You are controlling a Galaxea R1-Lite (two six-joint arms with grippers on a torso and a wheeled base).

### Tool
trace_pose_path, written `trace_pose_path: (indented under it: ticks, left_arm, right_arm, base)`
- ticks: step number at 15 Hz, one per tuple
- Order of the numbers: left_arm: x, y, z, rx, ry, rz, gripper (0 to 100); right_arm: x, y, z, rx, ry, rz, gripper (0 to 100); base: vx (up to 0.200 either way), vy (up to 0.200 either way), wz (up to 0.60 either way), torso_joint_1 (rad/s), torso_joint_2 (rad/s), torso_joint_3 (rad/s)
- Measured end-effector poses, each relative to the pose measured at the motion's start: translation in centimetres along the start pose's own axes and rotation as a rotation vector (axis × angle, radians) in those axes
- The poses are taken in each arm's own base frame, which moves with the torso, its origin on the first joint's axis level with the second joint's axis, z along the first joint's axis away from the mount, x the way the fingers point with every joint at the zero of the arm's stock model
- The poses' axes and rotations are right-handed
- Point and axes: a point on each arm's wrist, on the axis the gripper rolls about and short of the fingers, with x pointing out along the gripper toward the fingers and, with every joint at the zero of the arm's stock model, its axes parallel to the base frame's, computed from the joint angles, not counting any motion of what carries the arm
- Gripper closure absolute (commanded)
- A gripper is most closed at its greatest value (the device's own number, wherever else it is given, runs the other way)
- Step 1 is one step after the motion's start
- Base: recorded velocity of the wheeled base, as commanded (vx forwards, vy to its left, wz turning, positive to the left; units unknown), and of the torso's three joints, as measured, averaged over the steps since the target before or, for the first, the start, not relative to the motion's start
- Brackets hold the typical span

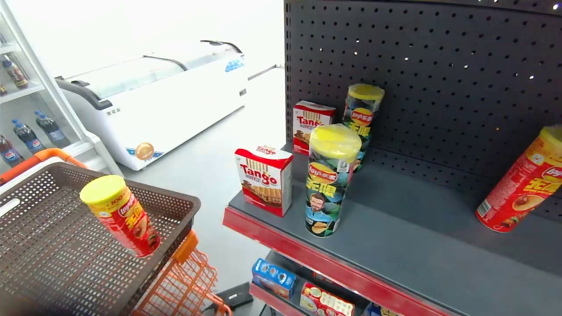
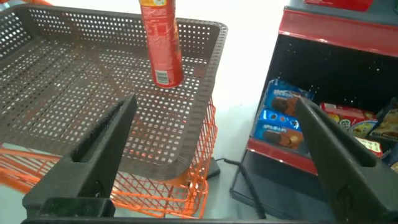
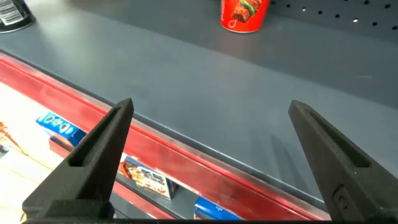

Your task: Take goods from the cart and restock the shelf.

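The shelf [image 1: 417,237] is carrying boxes [image 1: 264,180] and cans [image 1: 331,180]. The cart [image 1: 44,245] is holding one red can [image 1: 120,215], tilted. The left gripper [image 2: 214,158] is hanging wide open above the cart's corner. The right gripper [image 3: 211,158] is gaping wide over the shelf's edge.

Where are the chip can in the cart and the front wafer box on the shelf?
chip can [image 1: 125,219]: head view, middle of its red body.
front wafer box [image 1: 263,184]: head view, centre of its front face.
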Motion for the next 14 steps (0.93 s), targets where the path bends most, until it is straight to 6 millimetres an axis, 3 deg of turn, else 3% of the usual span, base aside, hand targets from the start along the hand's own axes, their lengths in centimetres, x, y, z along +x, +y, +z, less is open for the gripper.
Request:
trace_pose_path:
  ticks: [5,9,12,14]
  left_arm:
    - [0.0,0.0,0.1,0.005,0.000,-0.007,0]
    - [0.2,0.2,4.7,0.038,0.009,0.045,0]
    - [2.1,0.4,8.1,0.050,0.094,0.084,0]
    - [3.7,0.5,9.2,0.051,0.151,0.100,0]
  right_arm:
    - [0.0,0.0,0.0,0.000,0.000,0.000,0]
    - [0.0,0.0,0.0,0.000,0.000,0.000,0]
    - [0.0,0.0,0.0,0.000,0.000,0.001,0]
    - [0.0,0.0,0.0,0.000,0.000,0.000,0]
  base:
    - [0.000,0.000,0.00,0.000,0.00,0.000]
    - [0.000,0.000,0.00,0.000,0.00,0.000]
    - [0.000,0.000,0.00,0.000,0.00,0.000]
    - [0.000,0.000,0.00,0.000,0.00,0.000]
